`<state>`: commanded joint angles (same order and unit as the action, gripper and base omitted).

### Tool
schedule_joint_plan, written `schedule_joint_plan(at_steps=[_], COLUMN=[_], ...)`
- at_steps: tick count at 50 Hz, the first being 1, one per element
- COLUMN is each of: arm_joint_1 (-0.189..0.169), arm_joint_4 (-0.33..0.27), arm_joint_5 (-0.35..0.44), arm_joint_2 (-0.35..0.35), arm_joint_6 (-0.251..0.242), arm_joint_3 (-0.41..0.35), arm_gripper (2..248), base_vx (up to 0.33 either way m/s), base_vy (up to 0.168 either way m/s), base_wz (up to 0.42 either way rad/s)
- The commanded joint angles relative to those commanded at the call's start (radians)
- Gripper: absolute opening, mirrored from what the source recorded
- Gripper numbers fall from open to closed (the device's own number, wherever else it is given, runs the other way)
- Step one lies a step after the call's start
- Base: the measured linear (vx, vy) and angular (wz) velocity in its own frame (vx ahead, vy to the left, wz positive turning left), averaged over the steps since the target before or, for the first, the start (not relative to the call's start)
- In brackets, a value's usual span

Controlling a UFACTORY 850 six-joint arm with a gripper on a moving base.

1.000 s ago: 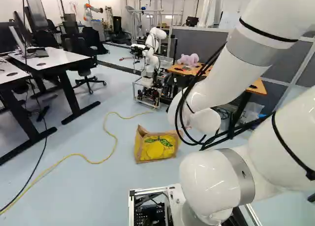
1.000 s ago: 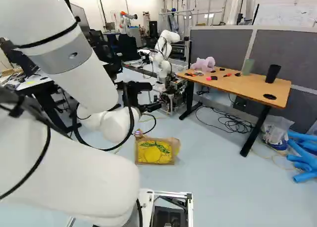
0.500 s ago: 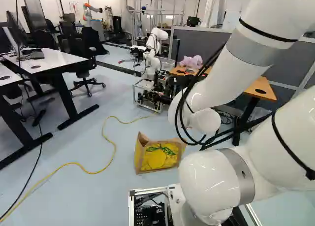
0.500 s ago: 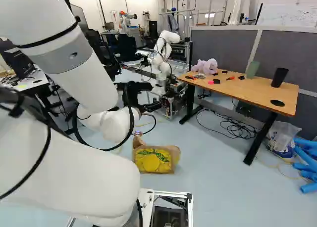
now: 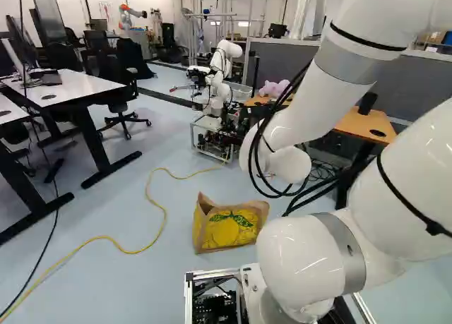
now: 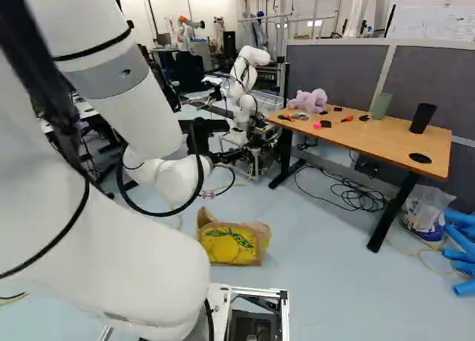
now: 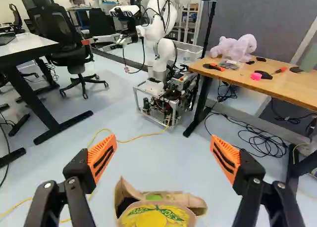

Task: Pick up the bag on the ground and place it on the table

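The orange-padded black fingers stand wide apart. Beyond them, roughly centred on their gap, sits the yellow-printed brown paper bag, long side running across.

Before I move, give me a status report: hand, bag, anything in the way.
Hand open, empty. Bag on the floor, ungripped. Nothing seen between them; yellow cable lies off to one side.

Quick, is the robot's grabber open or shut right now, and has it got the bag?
Gripper: open, orange pads wide apart, holding nothing; the bag is on the floor.
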<state>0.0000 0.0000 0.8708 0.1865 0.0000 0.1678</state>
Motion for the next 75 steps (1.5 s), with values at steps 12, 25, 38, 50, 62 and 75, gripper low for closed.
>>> schedule_joint_plan(at_steps=[12, 25, 38, 50, 62, 75], arm_joint_1=[0.0, 0.0, 0.0, 0.003, 0.008, 0.013], arm_joint_4=[0.0, 0.0, 0.0, 0.0, 0.0, -0.001], arm_joint_5=[-0.034, -0.078, -0.163, -0.231, -0.28, -0.331], arm_joint_2=[-0.071, -0.176, -0.287, -0.386, -0.48, -0.578], arm_joint_6=[0.0, 0.0, 0.0, 0.0, 0.0, 0.0], arm_joint_3=[0.059, 0.129, 0.208, 0.283, 0.36, 0.443], arm_gripper=[247, 247, 247, 247, 247, 247], base_vx=[0.0, 0.0, 0.0, 0.0, 0.0, 0.0], base_vy=[0.0, 0.0, 0.0, 0.0, 0.0, 0.0], base_wz=[0.0, 0.0, 0.0, 0.0, 0.0, 0.0])
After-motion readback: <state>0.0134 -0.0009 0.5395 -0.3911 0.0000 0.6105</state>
